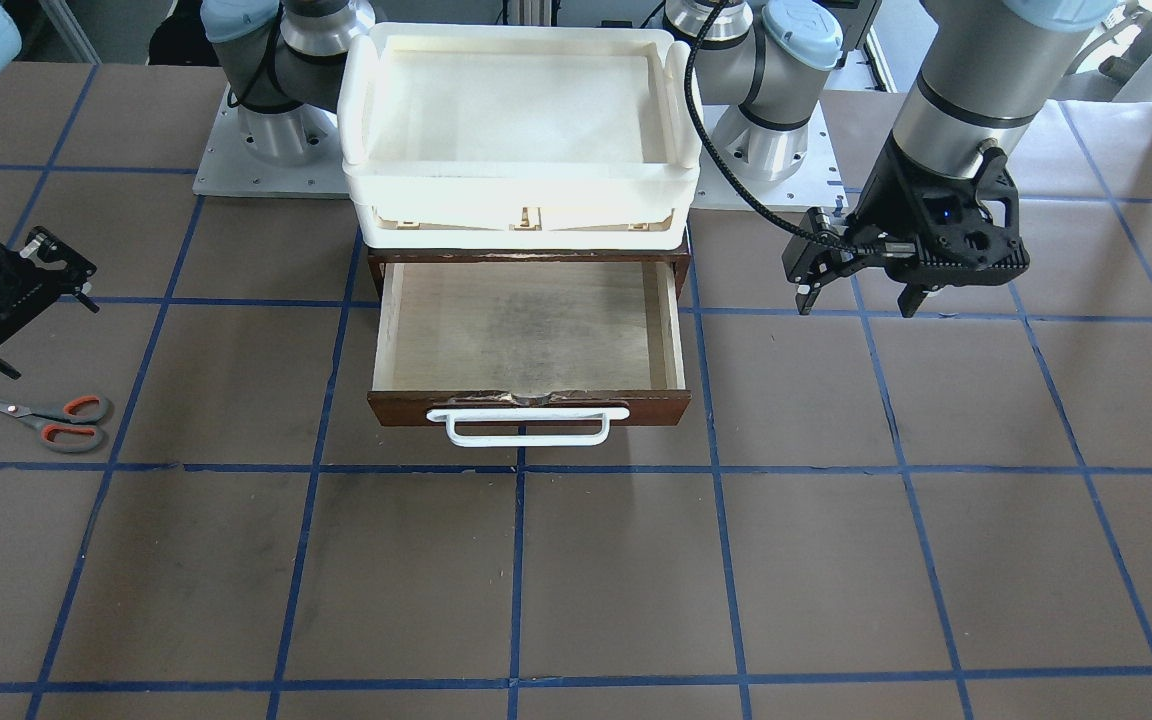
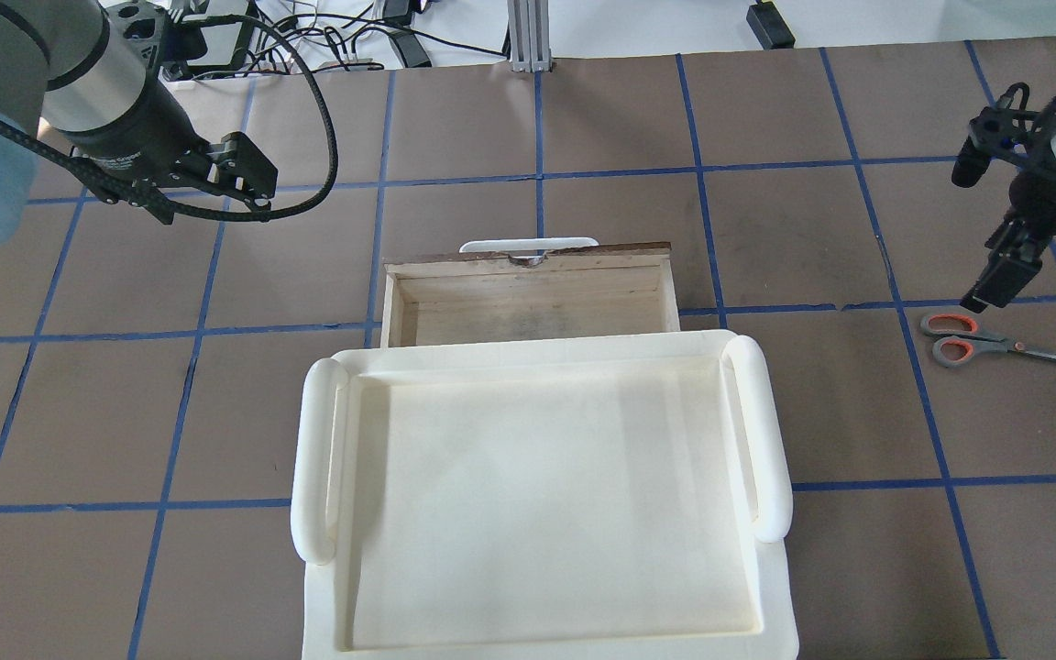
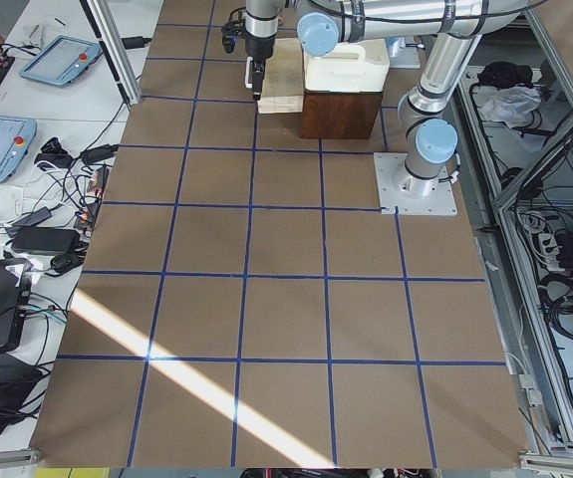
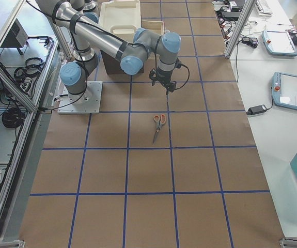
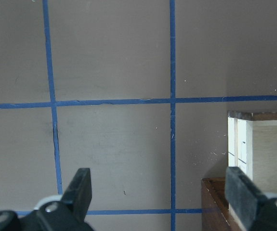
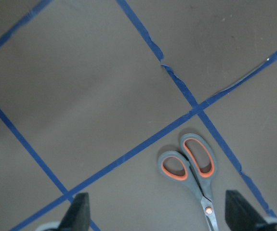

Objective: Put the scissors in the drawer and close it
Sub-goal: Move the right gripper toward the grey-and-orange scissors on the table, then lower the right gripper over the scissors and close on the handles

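Front view: the dark reddish-brown wooden drawer (image 1: 526,330) with a pale plywood inside is pulled open and has nothing in it. The small grey scissors with orange-lined loops (image 1: 46,420) lie well off to one side.

Overhead: the right gripper (image 2: 995,284) hangs near the loops, not touching.

Wrist cams: it's spread wide, and so is the left gripper (image 5: 160,192) by the drawer.

So by my read, grabbing, dropping in and closing are all still to do.

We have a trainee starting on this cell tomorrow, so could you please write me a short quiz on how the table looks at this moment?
1. True or false: the scissors already lie inside the drawer.
2. What sits above the drawer? A) a white tray B) a toolbox C) a cup
3. Fill in: the arm hanging nearest the scissors is the robot's ___ one.
Key: 1 false, they lie on the table; 2 A; 3 right: the right gripper hangs open near them.
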Robot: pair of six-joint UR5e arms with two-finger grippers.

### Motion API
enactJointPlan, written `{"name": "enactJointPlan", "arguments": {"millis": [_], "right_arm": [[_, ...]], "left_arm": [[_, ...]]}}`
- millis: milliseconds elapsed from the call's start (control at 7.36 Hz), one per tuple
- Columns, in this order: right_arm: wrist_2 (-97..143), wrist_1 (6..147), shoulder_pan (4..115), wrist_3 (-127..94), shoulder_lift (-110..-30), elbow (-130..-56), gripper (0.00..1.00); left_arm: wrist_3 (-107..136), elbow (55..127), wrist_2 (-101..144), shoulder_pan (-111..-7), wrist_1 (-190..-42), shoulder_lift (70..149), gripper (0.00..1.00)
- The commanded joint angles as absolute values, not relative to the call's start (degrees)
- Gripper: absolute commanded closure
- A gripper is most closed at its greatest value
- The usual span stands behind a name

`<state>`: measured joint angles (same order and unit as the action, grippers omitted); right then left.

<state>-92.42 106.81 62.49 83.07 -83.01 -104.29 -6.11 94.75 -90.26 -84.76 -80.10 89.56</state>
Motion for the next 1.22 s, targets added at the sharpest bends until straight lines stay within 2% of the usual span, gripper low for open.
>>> {"name": "enactJointPlan", "arguments": {"millis": [0,136,543,1086], "right_arm": [[-92.55,121.30,56.27,102.98,-74.58,-105.55,0.00],[-92.37,124.86,54.07,108.14,-71.49,-106.60,0.00],[-88.35,136.22,52.56,114.53,-70.05,-114.33,0.04],[-88.07,137.81,52.21,114.79,-68.04,-114.61,0.11]], "left_arm": [[-6.33,94.75,-90.26,-84.73,-80.07,89.47,0.00],[-6.42,94.75,-90.26,-84.64,-80.07,89.47,0.00],[-6.24,94.75,-90.26,-84.64,-80.07,89.47,0.00],[-6.59,94.75,-90.26,-84.55,-80.16,89.39,0.00]]}}
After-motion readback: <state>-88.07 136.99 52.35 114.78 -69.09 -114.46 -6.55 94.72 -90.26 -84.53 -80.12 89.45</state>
